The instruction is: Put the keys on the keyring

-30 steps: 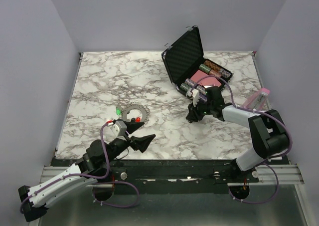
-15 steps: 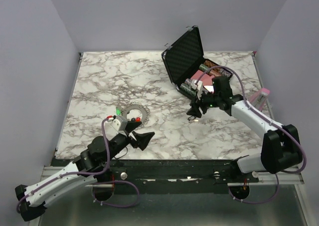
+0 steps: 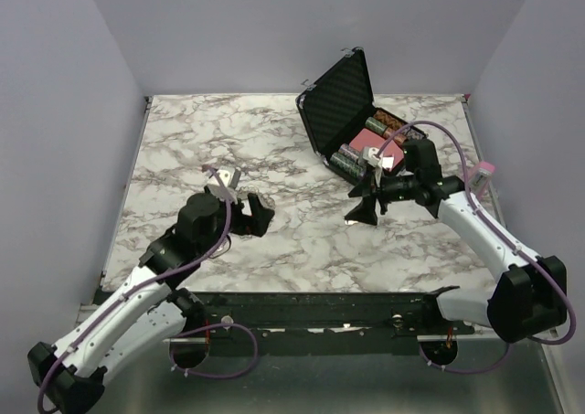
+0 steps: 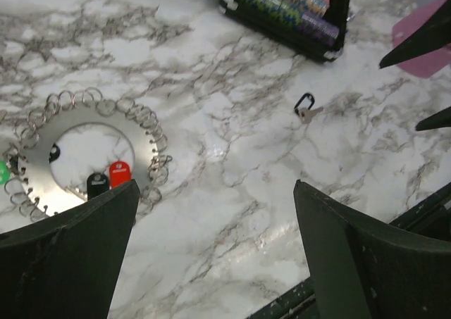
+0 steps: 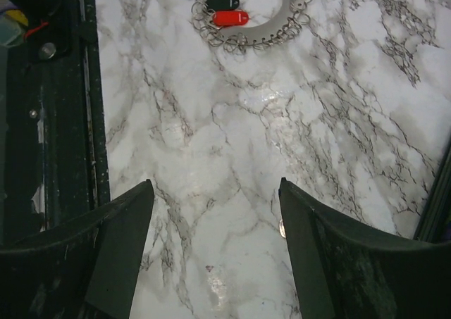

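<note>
- Watching remotely, I see a white grey-veined marble table [image 3: 183, 140] carrying everything.
- An open black hard case [image 3: 336, 99] stands far right.
- The left gripper [image 4: 215, 192] has its fingers wide apart, holding nothing; the right gripper [image 5: 215, 185] is likewise spread and empty.
- The flat silver disc keyring [image 4: 84, 115], edged with wire loops, lies near the left gripper.
- Keys rest at its rim, among them a red-headed key, a black-headed key and a green-headed key; 1 small loose key [image 4: 305, 108] lies alone nearer the case.

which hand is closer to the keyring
Left. The left hand hangs right by the keyring, partly over it; the right hand is far off to its right, near the black case.
</note>
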